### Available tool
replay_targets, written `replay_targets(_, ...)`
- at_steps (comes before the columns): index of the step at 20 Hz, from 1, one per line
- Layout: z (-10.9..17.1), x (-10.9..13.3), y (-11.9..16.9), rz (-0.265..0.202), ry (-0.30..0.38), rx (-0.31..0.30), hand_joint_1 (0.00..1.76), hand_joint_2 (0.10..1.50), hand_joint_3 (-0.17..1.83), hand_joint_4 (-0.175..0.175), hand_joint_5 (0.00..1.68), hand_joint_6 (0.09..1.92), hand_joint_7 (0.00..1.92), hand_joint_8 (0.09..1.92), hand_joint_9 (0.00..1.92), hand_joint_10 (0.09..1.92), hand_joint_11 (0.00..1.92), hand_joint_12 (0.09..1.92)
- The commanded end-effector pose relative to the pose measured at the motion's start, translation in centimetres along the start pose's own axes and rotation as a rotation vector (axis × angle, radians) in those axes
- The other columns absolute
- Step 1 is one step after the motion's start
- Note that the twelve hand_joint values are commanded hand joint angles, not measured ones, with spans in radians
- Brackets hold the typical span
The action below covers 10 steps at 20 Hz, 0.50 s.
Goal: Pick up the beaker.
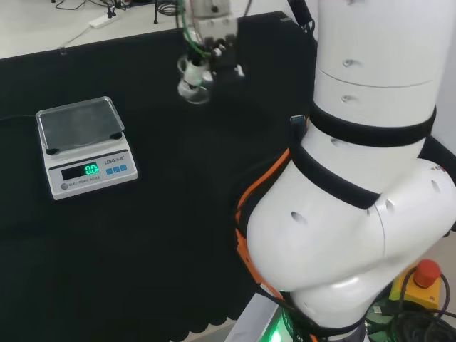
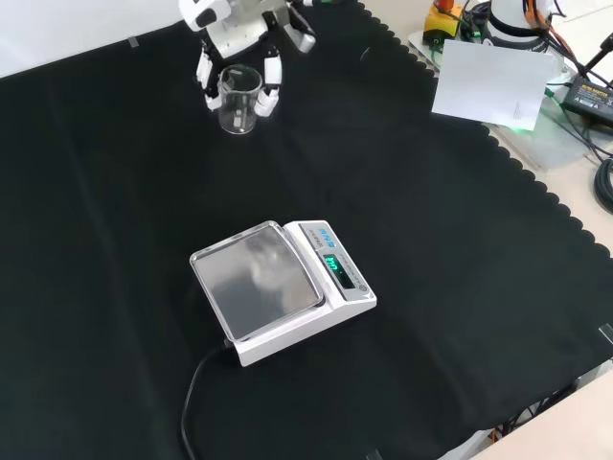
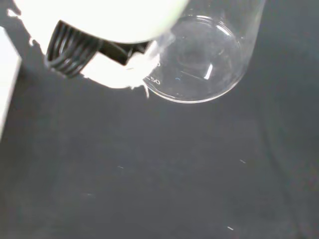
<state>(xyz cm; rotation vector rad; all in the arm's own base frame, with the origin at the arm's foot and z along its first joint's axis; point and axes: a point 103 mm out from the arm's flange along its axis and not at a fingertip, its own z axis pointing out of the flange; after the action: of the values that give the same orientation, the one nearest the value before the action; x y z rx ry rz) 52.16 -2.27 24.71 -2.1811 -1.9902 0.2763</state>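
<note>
Standing upright near the far edge of the black cloth (image 2: 450, 287) in the front view, the clear beaker (image 2: 238, 100) sat between the fingers (image 2: 269, 91) of the hand (image 2: 230, 29), which curled around its sides. A scale (image 2: 283, 287) rested well apart, nearer the camera.

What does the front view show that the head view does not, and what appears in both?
Front view alone: the beaker seen from the side as an upright clear vessel with its open rim up, the hand's fingers set at either side of it, a white sheet of paper past the cloth's edge, and the scale's black cable.

Head view alone: the arm's big white links, the orange cable along them, and a red button.

Both: the black cloth, the scale with a lit green display, the hand at the beaker.
</note>
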Motion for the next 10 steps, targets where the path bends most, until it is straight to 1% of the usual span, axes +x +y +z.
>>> replay_targets(1,-3.9,9.1,0.3,-0.094,-0.064,-0.004,1.22,0.60,0.70,-0.175,1.34,0.56,1.14,0.98,1.39,0.63,1.54,0.72)
replay_targets(5,-3.7,13.1,1.8,-0.141,-0.061,0.007,1.22,0.61,0.70,-0.175,1.33,0.57,1.15,0.98,1.39,0.64,1.55,0.71)
replay_targets(8,-3.1,16.4,3.4,-0.177,-0.071,0.021,1.22,0.61,0.69,-0.175,1.33,0.58,1.15,0.98,1.39,0.64,1.56,0.71)
replay_targets(10,-2.6,18.1,4.5,-0.193,-0.079,0.030,1.21,0.61,0.69,-0.175,1.33,0.58,1.15,0.98,1.39,0.64,1.56,0.71)
